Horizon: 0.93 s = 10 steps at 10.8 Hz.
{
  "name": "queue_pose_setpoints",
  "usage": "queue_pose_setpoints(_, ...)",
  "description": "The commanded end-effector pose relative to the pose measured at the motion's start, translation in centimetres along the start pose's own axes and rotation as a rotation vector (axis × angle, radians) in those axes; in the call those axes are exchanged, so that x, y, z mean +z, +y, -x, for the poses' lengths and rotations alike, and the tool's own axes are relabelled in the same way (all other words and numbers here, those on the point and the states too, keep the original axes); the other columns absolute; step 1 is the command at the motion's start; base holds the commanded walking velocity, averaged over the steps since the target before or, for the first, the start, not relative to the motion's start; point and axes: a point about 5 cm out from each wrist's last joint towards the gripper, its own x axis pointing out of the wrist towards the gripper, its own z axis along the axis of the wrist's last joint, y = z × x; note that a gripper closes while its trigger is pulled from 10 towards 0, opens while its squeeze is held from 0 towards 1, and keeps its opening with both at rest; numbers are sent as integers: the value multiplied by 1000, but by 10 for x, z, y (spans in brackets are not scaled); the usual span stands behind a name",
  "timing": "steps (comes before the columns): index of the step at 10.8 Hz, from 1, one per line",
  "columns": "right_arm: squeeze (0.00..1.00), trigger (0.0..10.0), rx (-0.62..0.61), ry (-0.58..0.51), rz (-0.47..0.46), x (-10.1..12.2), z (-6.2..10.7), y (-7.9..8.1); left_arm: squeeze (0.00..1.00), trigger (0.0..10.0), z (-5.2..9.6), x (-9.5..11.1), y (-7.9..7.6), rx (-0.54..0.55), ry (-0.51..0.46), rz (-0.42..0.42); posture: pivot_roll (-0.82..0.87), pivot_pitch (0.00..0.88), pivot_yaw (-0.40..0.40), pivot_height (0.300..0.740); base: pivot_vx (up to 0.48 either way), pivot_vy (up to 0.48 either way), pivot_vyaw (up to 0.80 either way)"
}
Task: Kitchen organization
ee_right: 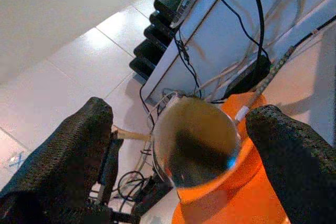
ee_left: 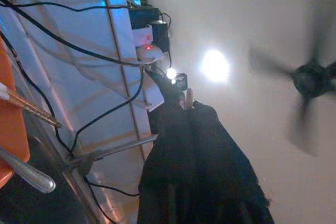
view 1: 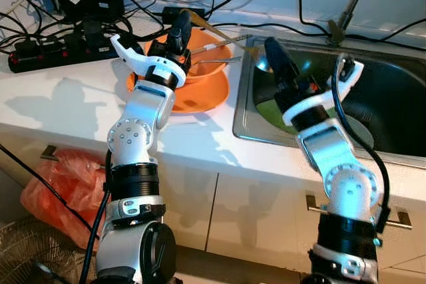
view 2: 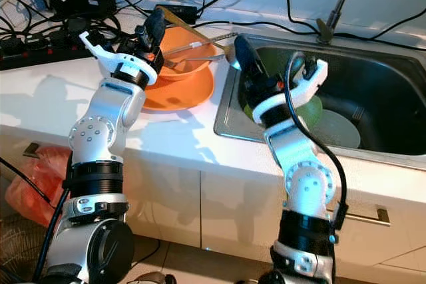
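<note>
At the upper left of the frame, black cables [view 1: 40, 44] crowd the counter. In the middle, the left gripper [view 1: 178, 31] is pressed together over the orange bowl [view 1: 206, 58], which sits on an orange plate [view 1: 206, 94]. The right gripper [ee_right: 178, 145] is spread around a metal ladle [ee_right: 194, 140] (not yet pinched). I think it must squeeze next. The sink [view 1: 399, 98] at the right holds dishes.

L gripper [ee_left: 202, 182] fingers together, up | ceiling fan [ee_left: 315, 80] | orange bowl [ee_left: 10, 124] edge, utensils
</note>
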Motion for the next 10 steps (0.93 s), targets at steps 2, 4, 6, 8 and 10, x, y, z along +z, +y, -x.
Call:
queue_pose_setpoints(2,0,0,28,-35,-27,3,-7,6,0,0,1,-51,7,31,83,165,3,11,-20,740,0,0,0)
queue_pose_setpoints(4,0,0,37,-56,-29,7,-9,8,0,0,5,-64,13,58,118,180,-2,11,-15,740,0,0,0)
queue_pose_setpoints(6,0,0,27,-69,-33,9,-9,7,0,0,4,-63,15,79,116,169,-5,10,-14,740,0,0,0)
queue_pose_setpoints(8,0,0,23,-74,-33,10,-9,7,0,0,4,-63,20,111,116,150,-7,10,-13,740,0,0,0)
queue_pose_setpoints(10,0,0,19,-81,-36,12,-9,7,0,0,5,-59,29,173,78,117,-8,7,-12,740,0,0,0)
